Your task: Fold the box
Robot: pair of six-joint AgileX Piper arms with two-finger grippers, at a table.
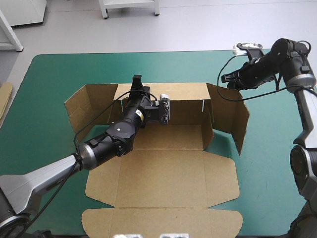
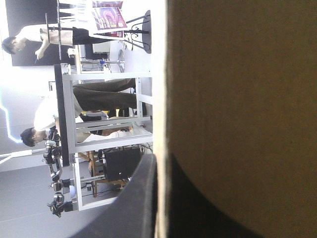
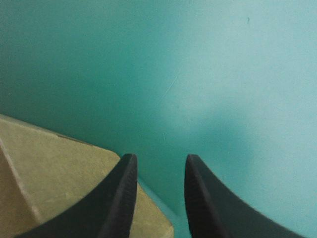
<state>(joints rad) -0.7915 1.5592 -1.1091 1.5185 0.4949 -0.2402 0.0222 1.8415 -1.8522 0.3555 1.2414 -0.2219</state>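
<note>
While your left claw (image 1: 137,82) pinches the rear wall (image 1: 183,91) of the box (image 1: 163,168) upright, hold steady | right claw (image 3: 159,163), slightly parted and empty, just outside the box's right flap (image 1: 233,116): press it inward squarely.

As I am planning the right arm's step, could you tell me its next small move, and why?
Probably ease the right end effector toward the box's right side flap and push it inward: it is open, over the teal-green cover, beside that flap, while the left end effector holds the back wall upright.
</note>
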